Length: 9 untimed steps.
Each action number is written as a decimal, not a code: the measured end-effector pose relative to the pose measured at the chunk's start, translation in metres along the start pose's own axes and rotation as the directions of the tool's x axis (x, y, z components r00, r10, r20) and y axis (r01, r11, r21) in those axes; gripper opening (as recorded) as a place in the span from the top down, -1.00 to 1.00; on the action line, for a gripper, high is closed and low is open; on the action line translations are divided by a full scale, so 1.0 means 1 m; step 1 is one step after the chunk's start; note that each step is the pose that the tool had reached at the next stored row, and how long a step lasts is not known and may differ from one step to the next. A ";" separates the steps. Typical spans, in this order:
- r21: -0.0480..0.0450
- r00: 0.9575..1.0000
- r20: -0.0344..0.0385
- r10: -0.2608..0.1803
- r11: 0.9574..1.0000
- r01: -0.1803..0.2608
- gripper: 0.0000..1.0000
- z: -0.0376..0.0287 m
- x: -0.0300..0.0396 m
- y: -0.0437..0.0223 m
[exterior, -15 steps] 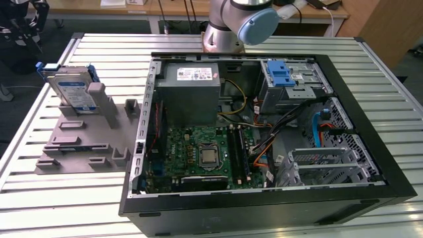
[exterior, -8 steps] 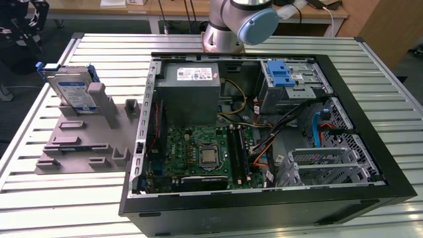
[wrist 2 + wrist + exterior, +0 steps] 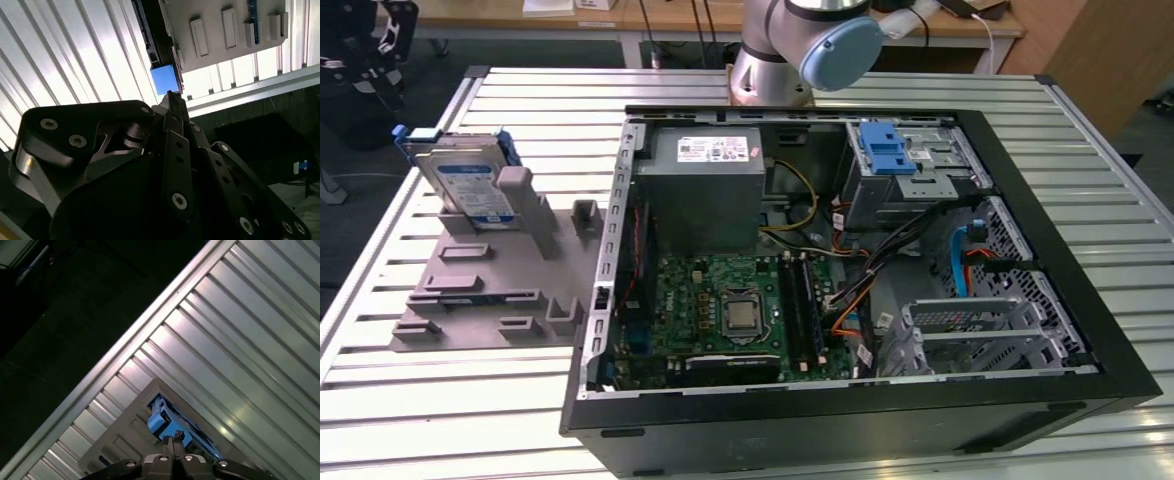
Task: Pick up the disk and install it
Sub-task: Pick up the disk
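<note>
At the exterior view's left, one flat grey plastic fixture (image 3: 494,300) with several small raised blocks lay on the ribbed aluminium table (image 3: 440,420); in it one flat rectangular silver disk (image 3: 464,180) with a white-and-blue label stood on edge, tilted slightly, held between two grey posts at the fixture's far end; blue plastic rails showed on its two sides.

Just beside the fixture, toward the exterior view's right, lay one black computer case (image 3: 854,430) with its side open; inside it were one grey power-supply box (image 3: 707,195) with a white sticker, one green motherboard (image 3: 734,310) nearer the camera, and one metal drive cage (image 3: 907,165) with a blue latch further right; orange and yellow cables ran between them. One grey-and-blue robot arm (image 3: 787,50) rose from the table beyond the case.

In both wrist views the single black gripper (image 3: 172,442) (image 3: 171,96) hung over the table's edge; its two fingertips (image 3: 168,443) lay together with nothing between them; in the first wrist view the disk's blue rail (image 3: 165,422) sat just past the tips, the disk resting in the fixture and not in the case.
</note>
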<state>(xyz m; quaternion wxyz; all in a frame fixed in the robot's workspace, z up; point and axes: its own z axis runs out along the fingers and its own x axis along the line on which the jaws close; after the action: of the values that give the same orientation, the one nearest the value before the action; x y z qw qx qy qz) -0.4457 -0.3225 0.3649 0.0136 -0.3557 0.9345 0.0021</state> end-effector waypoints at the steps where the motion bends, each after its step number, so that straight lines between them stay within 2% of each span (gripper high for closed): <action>1: 0.000 1.000 0.000 -0.011 1.000 0.011 0.79 0.0000 0.0000 0.0000; 5: -0.002 0.998 0.000 -0.058 0.998 0.058 0.79 0.0002 0.0001 -0.0002; 9: -0.003 0.994 0.001 -0.108 0.994 0.108 0.79 0.0002 0.0002 -0.0002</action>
<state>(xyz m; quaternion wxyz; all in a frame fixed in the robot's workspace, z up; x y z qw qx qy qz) -0.4457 -0.3228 0.3646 0.0134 -0.4057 0.9139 0.0029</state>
